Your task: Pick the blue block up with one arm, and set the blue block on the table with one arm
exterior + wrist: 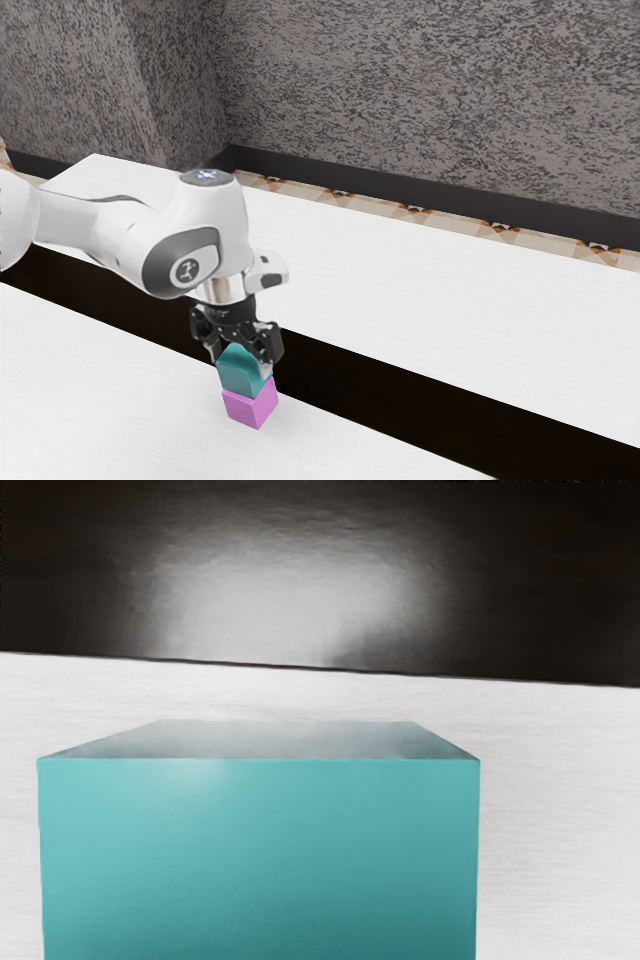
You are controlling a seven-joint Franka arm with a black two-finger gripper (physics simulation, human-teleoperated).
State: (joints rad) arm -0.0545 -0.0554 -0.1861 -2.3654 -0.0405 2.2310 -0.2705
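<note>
I can't tell whether my gripper [240,364] grips the blue block [241,374], probably light, stiff, best pinched across opposite sides, above the pink block [243,408] near the table's [110,400] edge.

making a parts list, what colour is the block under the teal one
Pink-purple; the lower block shows best in the exterior view.

1. On the dark joint cap [163,258] of my arm [125,230], I see a small round emblem [187,270] with a pale mark.
2. I can read no words or numbers.
</note>
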